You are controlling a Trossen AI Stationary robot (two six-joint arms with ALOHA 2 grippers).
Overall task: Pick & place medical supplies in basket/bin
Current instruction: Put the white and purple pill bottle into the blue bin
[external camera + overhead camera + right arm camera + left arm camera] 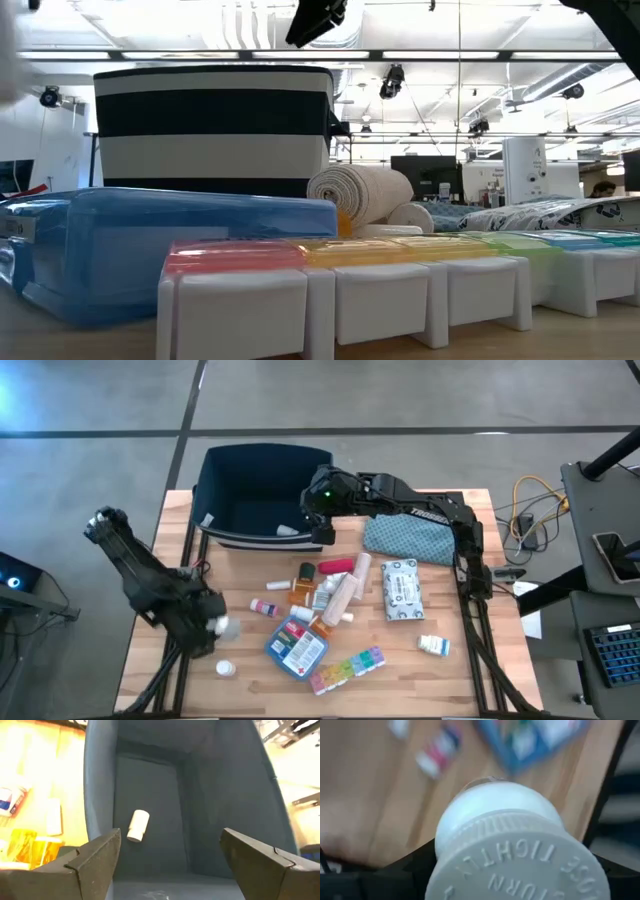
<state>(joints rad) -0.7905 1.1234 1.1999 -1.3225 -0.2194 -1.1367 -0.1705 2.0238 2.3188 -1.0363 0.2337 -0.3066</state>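
The right gripper (170,860) hangs over the bin (222,480), fingers spread and empty; one white roll (137,825) lies on the bin floor. The left gripper (212,622) pinches a white bottle (505,835) by the table's (170,550) left edge. A teal pouch (408,538) sits beside the bin, under the right arm. Supplies crowd mid-table: one blue case (297,647), one rainbow organizer (346,668), one wipes packet (400,589), several bandage rolls (360,193). Two white bottles lie apart, one (226,669) near the left gripper, one (433,646) at right.
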